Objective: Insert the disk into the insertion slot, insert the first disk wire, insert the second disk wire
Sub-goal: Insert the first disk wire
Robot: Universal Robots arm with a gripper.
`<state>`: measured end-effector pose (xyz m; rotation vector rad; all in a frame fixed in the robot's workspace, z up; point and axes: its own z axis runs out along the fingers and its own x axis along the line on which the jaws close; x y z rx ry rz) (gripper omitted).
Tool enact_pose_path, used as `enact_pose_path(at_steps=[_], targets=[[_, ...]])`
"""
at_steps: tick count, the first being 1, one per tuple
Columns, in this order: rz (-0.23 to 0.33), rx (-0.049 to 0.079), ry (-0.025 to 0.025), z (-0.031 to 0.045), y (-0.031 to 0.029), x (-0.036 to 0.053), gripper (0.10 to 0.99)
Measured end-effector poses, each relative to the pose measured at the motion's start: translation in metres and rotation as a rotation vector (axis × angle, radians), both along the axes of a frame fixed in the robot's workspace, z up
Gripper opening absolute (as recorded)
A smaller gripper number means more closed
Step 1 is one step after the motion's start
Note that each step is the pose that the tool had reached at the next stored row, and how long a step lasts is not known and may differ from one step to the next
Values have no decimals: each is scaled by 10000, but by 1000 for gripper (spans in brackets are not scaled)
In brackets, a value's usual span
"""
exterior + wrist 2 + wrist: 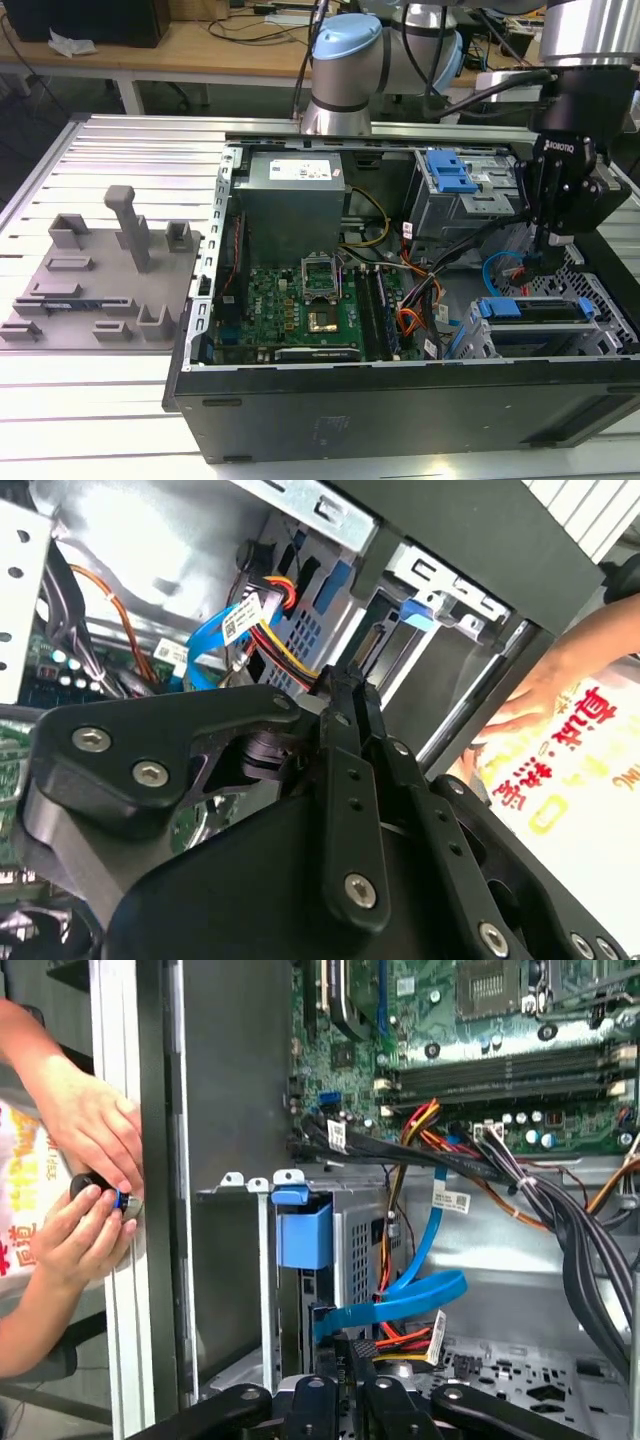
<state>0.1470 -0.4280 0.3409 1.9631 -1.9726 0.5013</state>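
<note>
Exterior view: gripper [549, 250] hangs inside the open PC case [400, 410], toward the exterior view's right end. The disk [535, 310] lies flat in the insertion slot [520, 342] with blue carrier showing at both ends. It looks seated to me. Its long axis runs roughly along the exterior view's left-right. It lies just below the jaws, on the side of the case's near wall. Blue data cable [493, 268] loops loose near the jaws, on their exterior-view-left side.

Second wrist view: jaws drawn together, no real gap at the tips. Can't tell whether a connector is pinched between them. Past the tips are the blue cable, red-yellow power wires [275, 625] and a perforated cage wall. A person's hand [540, 695] rests outside the case.

First wrist view: same read, jaws closed. The blue cable's end and the power wires come down right at the tips, beside a grey cage carrying a blue plastic piece [303, 1228].

My read: disk step done, work is at the wires. Key relation: the wire ends sit at the tips, with the cage face just beside them.
</note>
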Motion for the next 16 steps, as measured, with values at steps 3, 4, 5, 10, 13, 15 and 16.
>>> enact_pose_path(at_steps=[3,4,5,10,13,15,16], targets=[[2,193,58,21,-62,6,165],[2,365,59,22,-92,6,165],[3,459,58,23,-105,6,165],[1,1032,97,54,-169,21,165],[-12,1074,376,82,-176,60,165],[-24,1102,582,91,-179,125,165],[-25,1111,629,94,-181,151,165]])
